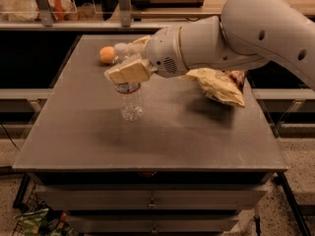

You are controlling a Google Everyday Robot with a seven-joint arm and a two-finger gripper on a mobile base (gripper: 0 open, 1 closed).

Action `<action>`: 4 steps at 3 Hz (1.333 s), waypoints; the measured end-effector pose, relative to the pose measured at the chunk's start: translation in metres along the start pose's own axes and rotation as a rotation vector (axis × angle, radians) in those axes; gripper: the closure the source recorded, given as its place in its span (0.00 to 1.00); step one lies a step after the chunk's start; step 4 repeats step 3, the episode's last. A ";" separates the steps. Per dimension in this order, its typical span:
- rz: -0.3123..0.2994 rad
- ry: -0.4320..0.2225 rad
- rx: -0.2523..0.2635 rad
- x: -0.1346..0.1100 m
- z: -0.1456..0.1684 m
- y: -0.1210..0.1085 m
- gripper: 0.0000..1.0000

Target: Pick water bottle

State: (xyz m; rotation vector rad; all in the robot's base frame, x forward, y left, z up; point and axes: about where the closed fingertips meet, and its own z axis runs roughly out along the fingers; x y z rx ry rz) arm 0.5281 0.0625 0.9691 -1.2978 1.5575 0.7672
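You have the gripper (125, 65) at the upper part of the water bottle (132, 104), covering its shoulder. Whether it has closed on the bottle cannot be told. The bottle stands upright on the grey table (162, 141), with its white cap showing just beyond the gripper. An orange ball (106, 54) lies behind and left of the bottle. A crumpled yellow bag (216, 85) lies well to its right.
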 end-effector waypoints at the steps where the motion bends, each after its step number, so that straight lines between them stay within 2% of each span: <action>1: 0.003 -0.034 0.022 -0.010 -0.018 -0.016 0.87; 2: 0.006 -0.045 0.013 -0.027 -0.047 -0.044 1.00; 3: -0.038 -0.067 0.015 -0.052 -0.066 -0.046 1.00; 4: -0.038 -0.067 0.015 -0.052 -0.066 -0.046 1.00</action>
